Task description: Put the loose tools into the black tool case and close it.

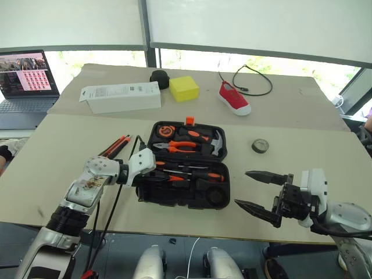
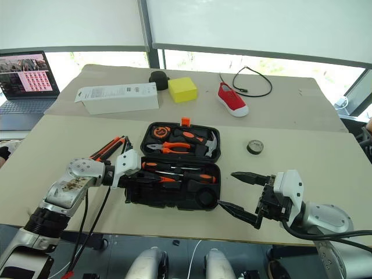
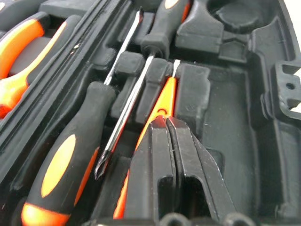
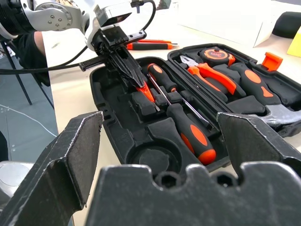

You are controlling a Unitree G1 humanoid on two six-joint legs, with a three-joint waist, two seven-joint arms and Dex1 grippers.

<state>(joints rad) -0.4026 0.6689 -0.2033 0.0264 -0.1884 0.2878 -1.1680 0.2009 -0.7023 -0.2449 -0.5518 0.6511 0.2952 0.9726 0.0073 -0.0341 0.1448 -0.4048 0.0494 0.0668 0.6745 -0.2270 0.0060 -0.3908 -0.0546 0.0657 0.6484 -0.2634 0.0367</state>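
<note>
Black tool case (image 1: 185, 192): open moulded matte plastic, rounded corners. Left gripper (image 4: 136, 80) jaws pinched together on slim orange utility knife (image 3: 162, 101); right gripper (image 1: 253, 189) jaws wide.

Lab or office: laptop (image 1: 26, 78), paper-covered table (image 1: 302, 104), blinds.

Beige-covered table (image 1: 52, 168) beneath a run of bright windows (image 1: 261, 63) with white roller blinds (image 1: 256, 23) drawn partway down. Open laptop (image 1: 23, 81) on a side surface at left. Daylight throughout.
</note>
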